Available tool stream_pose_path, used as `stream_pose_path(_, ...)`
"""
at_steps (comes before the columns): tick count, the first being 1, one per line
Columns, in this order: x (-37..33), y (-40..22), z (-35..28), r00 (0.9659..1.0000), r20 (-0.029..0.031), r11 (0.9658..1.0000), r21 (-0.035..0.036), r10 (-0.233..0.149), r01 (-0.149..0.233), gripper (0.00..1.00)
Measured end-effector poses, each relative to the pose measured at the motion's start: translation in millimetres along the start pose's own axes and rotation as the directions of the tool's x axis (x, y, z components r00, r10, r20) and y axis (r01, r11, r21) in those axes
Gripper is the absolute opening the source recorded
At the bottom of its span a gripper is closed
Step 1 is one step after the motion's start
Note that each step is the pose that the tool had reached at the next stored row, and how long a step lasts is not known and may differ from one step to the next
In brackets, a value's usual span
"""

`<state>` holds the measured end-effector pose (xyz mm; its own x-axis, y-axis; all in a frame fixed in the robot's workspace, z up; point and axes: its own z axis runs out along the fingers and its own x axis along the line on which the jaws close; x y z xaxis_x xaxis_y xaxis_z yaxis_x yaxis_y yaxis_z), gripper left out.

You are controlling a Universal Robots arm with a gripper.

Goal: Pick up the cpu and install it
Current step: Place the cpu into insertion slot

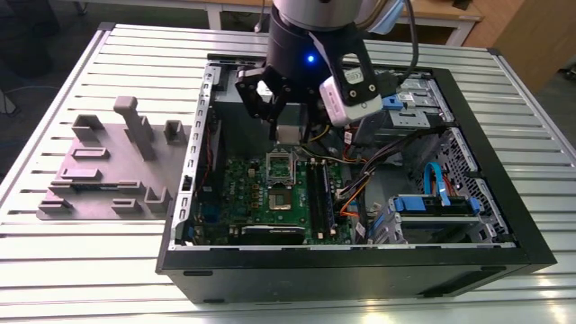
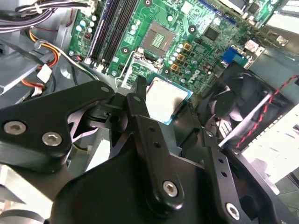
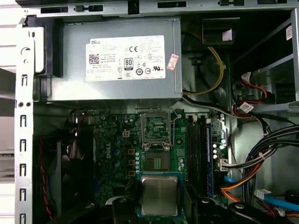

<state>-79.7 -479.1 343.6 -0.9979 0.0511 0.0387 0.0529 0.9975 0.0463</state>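
The black two-fingered gripper (image 3: 159, 200) is clamped on the small flat square cpu (image 3: 159, 193), which has a silver-grey metal top and a green rim. In both wrist views a dark finger (image 2: 140, 112) bears against each of two opposite edges, with the metal face turned toward the wrist. The chip is carried level, judged so that its contact face can meet the seat squarely. It hangs clear above the green motherboard (image 1: 261, 202) inside the open black computer case (image 1: 360, 273), which lies on its side on the slatted metal bench (image 1: 90, 277). Just ahead of the gripper and below it is the open square socket (image 3: 155, 162), apart from the chip. Its steel load plate (image 3: 155, 127) is folded back beyond the socket, leaving the seat accessible. Farther ahead sits the grey power supply box (image 3: 117, 88) with a white label. The grey plastic fixture tray (image 1: 99, 177) stands well off to the gripper's side, outside the case. Not verifiable: the chip's underside, its corner marking and the socket contacts. The chip's near edge is just inside the picture border, and the finger contact lines are partly masked by the gripper body.
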Motion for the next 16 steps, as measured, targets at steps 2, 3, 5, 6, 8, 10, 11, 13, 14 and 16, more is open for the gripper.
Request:
stream_pose_path(2, -0.3, -0.2, 3.7, 0.9998, 0.0013, 0.9998, -0.0011, 0.022, -0.022, 0.47)
stream_pose_path(3, -0.9, -0.2, 5.5, 0.9997, 0.0014, 0.9997, -0.0012, 0.024, -0.024, 0.47)
stream_pose_path(5, -4.3, -0.2, 9.0, 0.9997, 0.0014, 0.9997, -0.0006, 0.022, -0.022, 0.47)
stream_pose_path(6, -5.5, -0.2, 10.8, 0.9999, 0.0012, 0.9999, 0.0006, 0.015, -0.015, 0.47)
stream_pose_path(8, -6.4, -0.4, 14.4, 1.0, 0.0003, 1.0, 0.0026, -0.007, 0.007, 0.47)
stream_pose_path(10, -7.5, -0.5, 17.9, 0.9999, -0.0001, 0.9999, 0.0031, -0.013, 0.013, 0.47)
stream_pose_path(11, -8.0, -0.5, 19.7, 0.9999, -0.0001, 0.9999, 0.003, -0.013, 0.013, 0.47)
stream_pose_path(13, -9.0, -0.7, 23.4, 0.9999, -0.0001, 0.9999, 0.003, -0.013, 0.013, 0.47)
stream_pose_path(14, -9.4, -0.7, 25.2, 0.9999, -0.0001, 0.9999, 0.0031, -0.013, 0.013, 0.47)
stream_pose_path(16, -10.0, -0.9, 28.8, 0.9999, -0.0001, 0.9999, 0.0031, -0.013, 0.013, 0.47)
